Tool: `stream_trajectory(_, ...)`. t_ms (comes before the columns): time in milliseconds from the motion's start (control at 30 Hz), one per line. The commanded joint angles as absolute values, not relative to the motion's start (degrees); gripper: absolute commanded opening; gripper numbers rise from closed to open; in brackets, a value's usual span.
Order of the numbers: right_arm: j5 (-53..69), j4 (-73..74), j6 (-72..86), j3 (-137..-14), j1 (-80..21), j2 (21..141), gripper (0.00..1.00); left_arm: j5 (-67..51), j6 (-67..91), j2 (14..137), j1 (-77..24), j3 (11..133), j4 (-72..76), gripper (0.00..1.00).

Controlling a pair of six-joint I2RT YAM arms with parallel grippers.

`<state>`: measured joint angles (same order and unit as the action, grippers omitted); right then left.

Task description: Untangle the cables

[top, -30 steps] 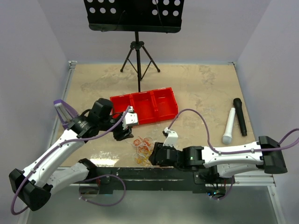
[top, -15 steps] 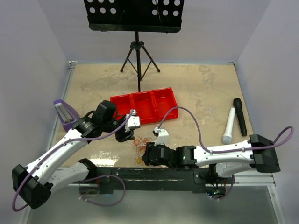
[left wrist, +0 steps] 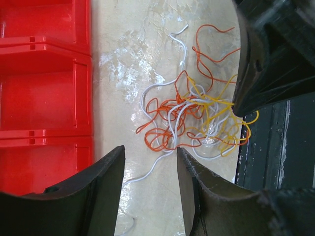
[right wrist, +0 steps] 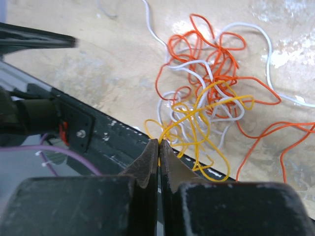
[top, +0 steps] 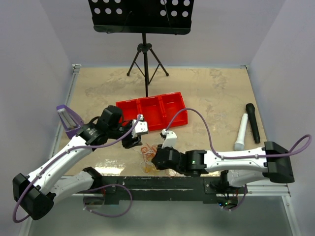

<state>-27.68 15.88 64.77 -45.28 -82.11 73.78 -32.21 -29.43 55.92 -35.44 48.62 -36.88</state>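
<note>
Many thin cables (left wrist: 189,118) lie tangled on the tabletop (left wrist: 128,49) beside the red tray (left wrist: 44,98). The left fingers (top: 131,143) hang apart over them; the right fingers (right wrist: 158,147) pinch a yellow one.

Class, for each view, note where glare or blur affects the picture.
Top external: glare on the table at its near edge. Left wrist: bright sheen on the table beside the cables. Right wrist: the right end effector looks slightly soft, the cables crisp.
</note>
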Motion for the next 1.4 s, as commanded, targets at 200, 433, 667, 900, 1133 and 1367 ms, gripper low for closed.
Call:
stream_trajectory(200, -20.8, 10.6, 49.8, -49.0, -82.1, 57.7, 0.0, -47.3, -28.2, 50.9, -35.4, 46.3, -28.2, 0.55)
stream_trajectory(433, -17.2, 8.7, 45.7, -51.7, -82.1, 58.8, 0.0, -55.2, -20.0, 51.2, -35.4, 46.3, -17.0, 0.57)
stream_trajectory(667, -18.9, 9.9, 42.9, -57.8, -82.0, 62.8, 0.0, -60.1, -15.8, 52.0, -35.5, 42.8, -13.9, 0.56)
stream_trajectory(900, -24.3, 17.4, 40.1, -67.8, -82.1, 60.0, 0.0, -55.7, -18.3, 50.1, -35.5, 40.8, -15.8, 0.55)
stream_trajectory(1133, -28.1, 20.6, 38.7, -76.5, -82.0, 57.7, 0.0, -56.5, -20.0, 49.5, -35.5, 39.2, -16.3, 0.59)
stream_trajectory(1367, -30.5, 20.7, 37.9, -79.2, -82.0, 57.9, 0.0, -59.9, -24.7, 49.5, -35.5, 39.2, -21.7, 0.59)
